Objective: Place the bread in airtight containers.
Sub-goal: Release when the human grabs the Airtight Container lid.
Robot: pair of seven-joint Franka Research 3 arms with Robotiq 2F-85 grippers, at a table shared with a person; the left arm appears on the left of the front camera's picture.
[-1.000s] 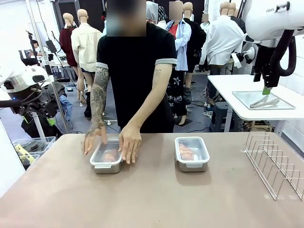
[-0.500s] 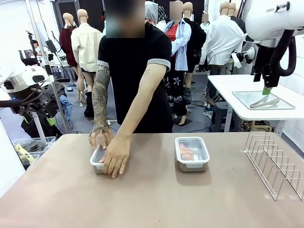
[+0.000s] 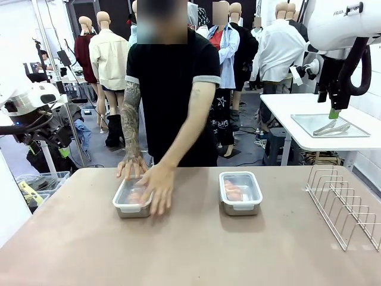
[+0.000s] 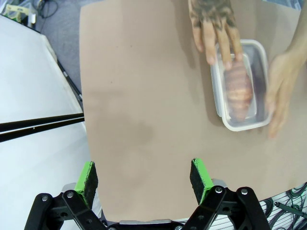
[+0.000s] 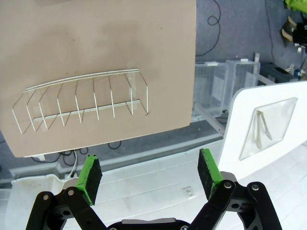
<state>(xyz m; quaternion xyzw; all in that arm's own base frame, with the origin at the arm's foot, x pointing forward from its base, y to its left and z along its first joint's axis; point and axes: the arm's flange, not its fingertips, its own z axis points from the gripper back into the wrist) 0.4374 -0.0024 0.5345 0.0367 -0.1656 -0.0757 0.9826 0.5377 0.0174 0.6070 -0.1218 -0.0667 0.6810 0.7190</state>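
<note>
Above the table both grippers, left gripper [image 4: 146, 176] and right gripper [image 5: 149, 177], hang released; no writing reads clearly.

A wire rack [image 3: 343, 204] stands on the right side of the brown worktop [image 3: 190, 250], well apart from everything else on it. From above, the rack [image 5: 84, 103] lies near the worktop's edge [image 5: 110, 139]. Behind and to the right, a white side table [image 3: 309, 122] carries a flat steel tray [image 3: 329, 126] with a pair of metal tongs [image 3: 332, 127] lying in it. At the far left, clear plastic bins [image 3: 38, 182] sit on the floor beside the worktop.
</note>
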